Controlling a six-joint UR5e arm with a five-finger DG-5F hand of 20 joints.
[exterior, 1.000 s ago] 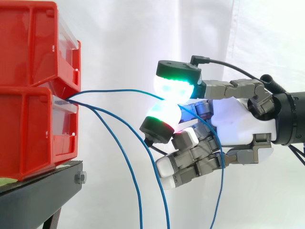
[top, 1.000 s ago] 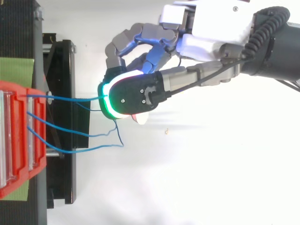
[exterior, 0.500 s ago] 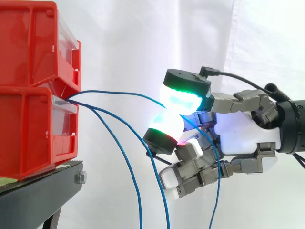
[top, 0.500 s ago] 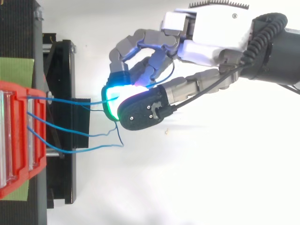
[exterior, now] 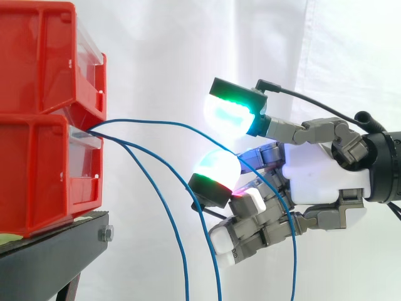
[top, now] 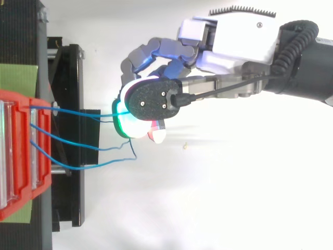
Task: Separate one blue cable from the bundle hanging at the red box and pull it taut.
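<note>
A white curtain [exterior: 156,44] hangs behind everything. At the left, two red bins are stacked, the upper red bin [exterior: 37,56] on the lower red bin [exterior: 37,175], and both stand on a black stand [exterior: 44,257].

The robot hand [exterior: 319,179] comes in from the right, with its palm at about the height of the lower bin. Its two glowing pads [exterior: 229,116] are apart, one above the other, and the curtain is visible in the gap between them. The other fingers are bent in toward the palm, below the lower pad.

Three thin cables come out at the front of the lower bin. One blue cable [exterior: 156,121] goes almost level from the bin to the robot hand. It passes through the gap between the two pads, close over the lower one, and is not clamped. Then it hangs down in front of the bent fingers. It makes a soft arc, so it is not taut. The two other blue cables [top: 104,165] hang loose from the bin, well below the first one.
</note>
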